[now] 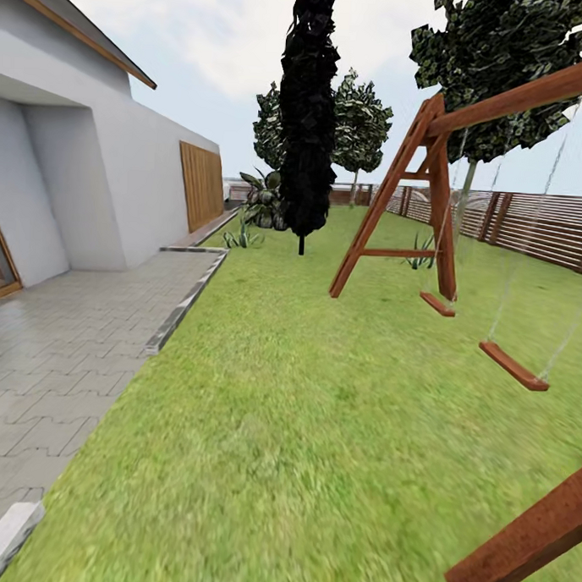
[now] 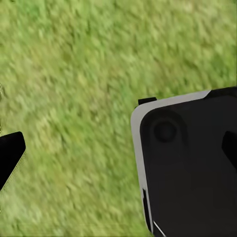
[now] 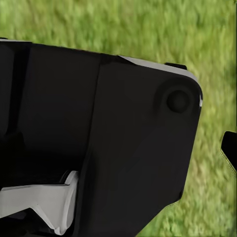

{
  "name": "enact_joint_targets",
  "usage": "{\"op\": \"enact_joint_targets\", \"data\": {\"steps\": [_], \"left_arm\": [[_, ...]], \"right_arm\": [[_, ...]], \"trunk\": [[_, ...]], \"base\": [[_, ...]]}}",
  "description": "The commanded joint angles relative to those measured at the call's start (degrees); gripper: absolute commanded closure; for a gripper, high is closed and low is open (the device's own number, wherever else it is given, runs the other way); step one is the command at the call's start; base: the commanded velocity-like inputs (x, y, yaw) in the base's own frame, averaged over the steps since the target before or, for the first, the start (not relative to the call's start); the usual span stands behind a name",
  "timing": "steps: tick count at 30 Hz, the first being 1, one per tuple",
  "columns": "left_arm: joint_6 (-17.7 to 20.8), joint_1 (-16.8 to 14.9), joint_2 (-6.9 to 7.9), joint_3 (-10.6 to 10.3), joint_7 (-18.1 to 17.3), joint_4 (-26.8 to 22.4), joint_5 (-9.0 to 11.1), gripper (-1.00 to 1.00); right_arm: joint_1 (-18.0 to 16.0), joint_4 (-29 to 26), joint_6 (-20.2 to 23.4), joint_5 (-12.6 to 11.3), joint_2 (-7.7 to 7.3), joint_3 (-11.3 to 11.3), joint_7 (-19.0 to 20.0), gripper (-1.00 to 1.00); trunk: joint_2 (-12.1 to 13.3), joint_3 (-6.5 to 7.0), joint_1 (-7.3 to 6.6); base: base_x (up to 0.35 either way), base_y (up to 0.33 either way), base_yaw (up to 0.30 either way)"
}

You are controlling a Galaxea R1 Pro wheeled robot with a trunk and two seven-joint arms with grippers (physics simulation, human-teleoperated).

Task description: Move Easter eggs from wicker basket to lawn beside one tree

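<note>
While I hold the head camera forward, I log a white house wall [image 1: 93, 172] at far left, with a wooden panel [image 1: 202, 185] set into it; grey paving [image 1: 60, 349] lies before it, edged by a stone kerb [image 1: 185, 303]; the lawn [image 1: 293, 427] spreads rightward from there; a dark, almost black bushy tree [image 1: 307, 114] stands mid-frame, thin-trunked trees [image 1: 359, 129] behind it; a wooden swing frame [image 1: 431, 187] with two hanging seats [image 1: 513, 366] occupies the right; the slatted fence [image 1: 531, 225] closes the garden beyond. I see neither eggs nor basket from this position. Both wrist cameras look down on grass past black robot housing [image 2: 192, 168]; a dark finger tip [image 2: 10, 155] shows at the left wrist and another [image 3: 229, 148] at the right; whether either gripper is spread or closed, I cannot tell.
</note>
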Motion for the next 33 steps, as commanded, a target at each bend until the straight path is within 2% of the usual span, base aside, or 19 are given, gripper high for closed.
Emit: {"op": "enact_joint_targets", "data": {"steps": [1, 11, 33], "left_arm": [[-0.2, 0.0, 0.02, -0.3, 0.1, 0.1, 0.0, -1.0], [-0.2, 0.0, 0.03, -0.3, 0.1, 0.0, 0.0, -1.0], [-0.2, 0.0, 0.03, -0.3, 0.1, 0.0, -0.1, -1.0]], "right_arm": [[0.0, -0.1, -0.1, 0.0, -0.01, 0.2, 0.0, -1.0], [0.0, -0.1, 0.0, 0.0, -0.01, 0.2, 0.0, -1.0], [0.0, -0.1, 0.0, 0.0, -0.04, 0.2, 0.1, -1.0]], "trunk": [[-0.1, -0.09, 0.05], [-0.1, -0.09, 0.05], [-0.1, -0.09, 0.05]], "base": [[0.338, 0.0, 0.0], [0.337, 0.058, 0.0], [0.324, 0.159, 0.0]]}}
